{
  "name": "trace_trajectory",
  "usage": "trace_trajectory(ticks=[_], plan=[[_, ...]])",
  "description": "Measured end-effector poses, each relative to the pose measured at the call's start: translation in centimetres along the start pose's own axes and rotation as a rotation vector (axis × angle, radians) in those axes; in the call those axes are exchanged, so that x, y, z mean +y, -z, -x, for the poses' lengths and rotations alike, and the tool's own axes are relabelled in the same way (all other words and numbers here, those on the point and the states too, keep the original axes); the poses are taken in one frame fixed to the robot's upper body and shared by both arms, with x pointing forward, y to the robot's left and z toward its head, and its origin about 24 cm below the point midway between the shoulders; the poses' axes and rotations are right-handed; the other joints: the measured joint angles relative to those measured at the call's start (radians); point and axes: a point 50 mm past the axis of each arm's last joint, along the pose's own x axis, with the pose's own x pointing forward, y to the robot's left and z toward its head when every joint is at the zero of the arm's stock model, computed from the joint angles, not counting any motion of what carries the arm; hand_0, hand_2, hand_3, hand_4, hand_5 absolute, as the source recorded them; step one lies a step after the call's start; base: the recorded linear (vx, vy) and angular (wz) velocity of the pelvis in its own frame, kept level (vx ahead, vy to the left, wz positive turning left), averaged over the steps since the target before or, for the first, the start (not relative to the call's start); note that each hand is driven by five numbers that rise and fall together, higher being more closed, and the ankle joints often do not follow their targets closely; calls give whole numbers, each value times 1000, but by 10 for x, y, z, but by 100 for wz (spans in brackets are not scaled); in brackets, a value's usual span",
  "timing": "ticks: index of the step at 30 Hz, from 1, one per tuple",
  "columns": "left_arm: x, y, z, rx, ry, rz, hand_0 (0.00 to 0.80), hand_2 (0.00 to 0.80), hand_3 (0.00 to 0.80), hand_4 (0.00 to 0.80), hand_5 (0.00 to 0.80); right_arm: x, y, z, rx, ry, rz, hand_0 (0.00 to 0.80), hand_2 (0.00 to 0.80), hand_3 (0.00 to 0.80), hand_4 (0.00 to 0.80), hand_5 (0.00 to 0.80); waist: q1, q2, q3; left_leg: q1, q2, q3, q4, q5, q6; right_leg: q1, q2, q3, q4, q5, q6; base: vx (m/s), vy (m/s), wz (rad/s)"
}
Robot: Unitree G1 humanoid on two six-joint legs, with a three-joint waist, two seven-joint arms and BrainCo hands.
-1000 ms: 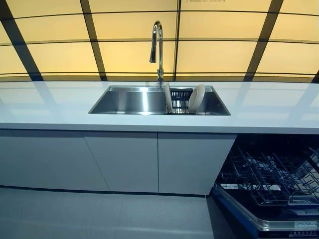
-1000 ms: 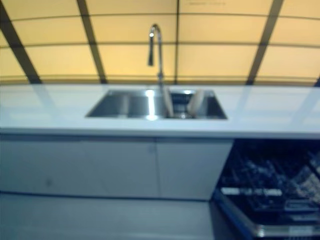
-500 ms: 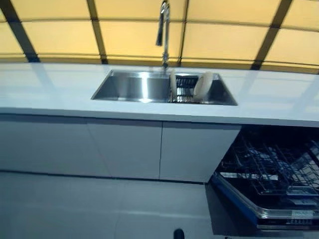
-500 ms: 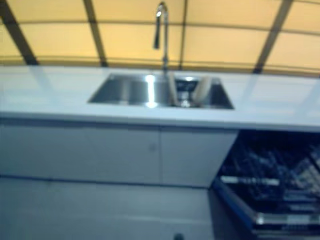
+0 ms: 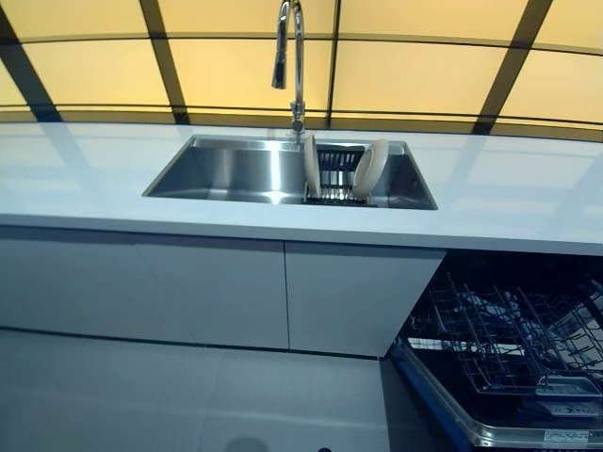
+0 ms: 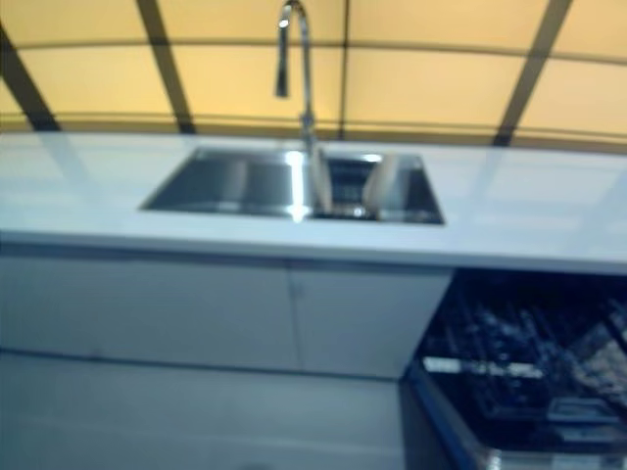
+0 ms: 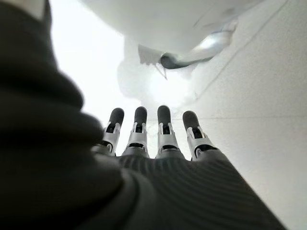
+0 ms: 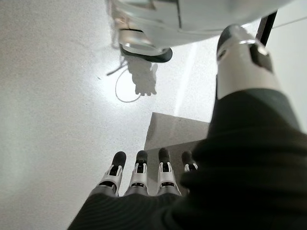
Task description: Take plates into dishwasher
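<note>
Two white plates stand on edge in a dark rack (image 5: 337, 175) in the right part of the steel sink (image 5: 226, 174): one (image 5: 311, 167) at the rack's left, one (image 5: 370, 169) at its right. The dishwasher (image 5: 499, 353) is open at the lower right, its wire rack pulled out, no dishes to be seen inside. Neither hand shows in the eye views. My left hand (image 7: 153, 139) shows only in the left wrist view, fingers straight, empty, over the floor. My right hand (image 8: 148, 175) shows only in the right wrist view, fingers straight, empty, over the floor.
A tall chrome tap (image 5: 292, 66) rises behind the sink. The white counter (image 5: 85, 184) runs the full width, with white cabinet doors (image 5: 217, 292) below. Grey floor (image 5: 170, 395) lies in front. Yellow panels with dark bars form the back wall.
The camera has shifted: the sink and counter now sit a little further left and lower in the picture than half a second ago. The plates and dishwasher rack have not moved.
</note>
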Motion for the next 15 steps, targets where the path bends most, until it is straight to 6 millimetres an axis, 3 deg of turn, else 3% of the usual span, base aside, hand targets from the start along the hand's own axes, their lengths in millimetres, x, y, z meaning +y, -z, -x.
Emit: trace_trajectory(ticks=[1,3,5,6,7,8,10,11,13,15], plan=[[0,1,0,4,-4,28,0,0,0,0,0,1,-2,0,-4,-5,0,0,0,0,0,0,8,-6,-5,-13,-3,10,47,0,-4,15,-1,7,-22,-1,-2,275,-260,-28],[2,4,0,19,-23,116,0,0,0,0,0,2,-10,-1,-25,-15,2,0,0,0,0,0,30,-26,-21,-139,-11,20,304,3,-19,45,-1,25,-80,-1,-1,120,-174,-45],[4,-1,0,5,-36,183,0,0,0,0,0,-1,-22,-2,-50,-19,18,0,0,0,0,0,53,-27,-15,-330,-13,-19,655,45,-6,55,1,43,-76,29,-32,115,-3,-37],[5,-2,0,3,-42,187,0,0,0,0,0,-1,-25,-2,-56,-20,42,0,0,0,0,0,57,-20,-15,-378,-45,-53,684,42,-8,75,1,58,-80,26,-37,208,102,-37],[5,-1,0,2,-42,195,0,0,0,0,0,0,-28,-2,-56,-22,58,0,0,0,0,0,58,-32,-4,-376,-79,-60,599,43,-7,93,-11,71,-91,25,-37,226,114,-38],[4,-1,0,3,-41,197,0,0,0,0,0,-1,-28,-2,-54,-21,63,0,0,0,0,0,60,-31,-4,-374,-89,-55,534,45,-3,100,-14,76,-92,23,-33,272,160,-53],[3,4,0,8,-44,210,0,0,0,0,0,0,-30,-2,-53,-29,69,0,0,0,0,0,53,-26,1,-326,-89,-16,141,81,29,150,-25,49,-131,23,-30,316,179,-36],[4,3,0,2,-52,210,0,0,0,0,0,0,-29,-2,-47,-35,73,0,0,0,0,0,49,-23,6,-319,-86,-21,-1,115,22,176,-26,27,-158,21,-29,283,153,-1],[4,-5,0,-20,-61,215,0,0,0,0,0,-2,-25,-3,-29,-32,77,0,0,0,0,0,53,-16,19,-312,-82,-59,-118,146,16,194,-24,26,-174,12,-16,314,166,-9],[4,-5,0,-16,-77,226,0,0,0,0,0,-2,-21,-3,-10,-32,82,0,0,0,0,0,53,-17,19,-305,-79,-49,-102,158,30,222,-37,25,-190,1,3,328,152,-19]])
